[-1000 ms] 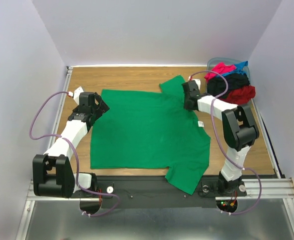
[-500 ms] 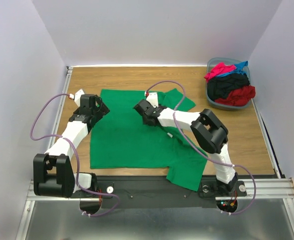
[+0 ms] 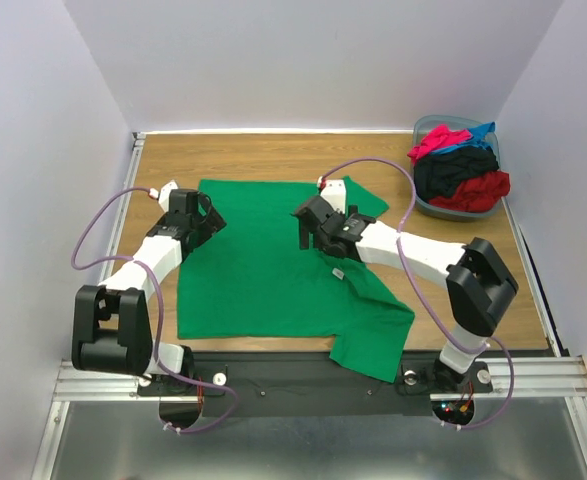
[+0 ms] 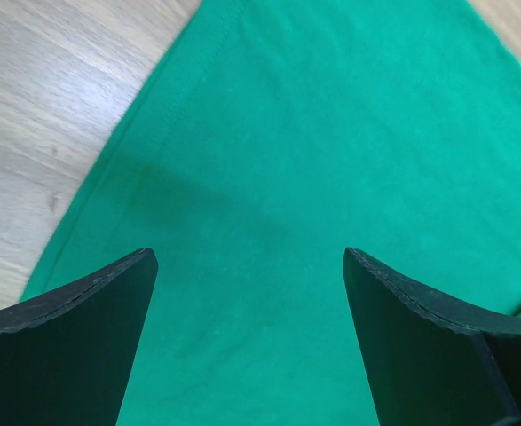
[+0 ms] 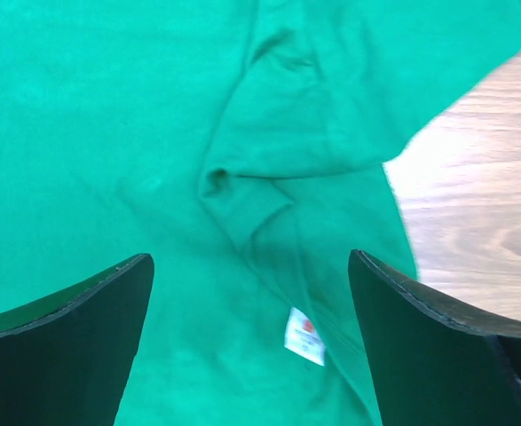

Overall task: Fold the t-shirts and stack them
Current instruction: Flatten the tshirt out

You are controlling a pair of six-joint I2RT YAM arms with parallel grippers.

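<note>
Now green t-shirt (image 3: pixel 253 280) lying flat mid-table (image 3: pixel 273 160), long axis running left-right in top view, collar end folded inward. Right fingers (image 5: pixel 65 355) hovering spread directly above fold; left fingers (image 4: pixel 65 355) spread, hovering nearer upper-left hem. Other t-shirts (image 3: pixel 458 170) sitting in bin (image 3: pixel 420 130), upper right.

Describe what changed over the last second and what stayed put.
The right end effector swept left from the far right side of the green t-shirt to its middle, dragging the sleeve and collar over the body, then opened and let go. The left end effector stayed open over the shirt's left edge, barely shifting. The bin of other shirts is unchanged.
</note>
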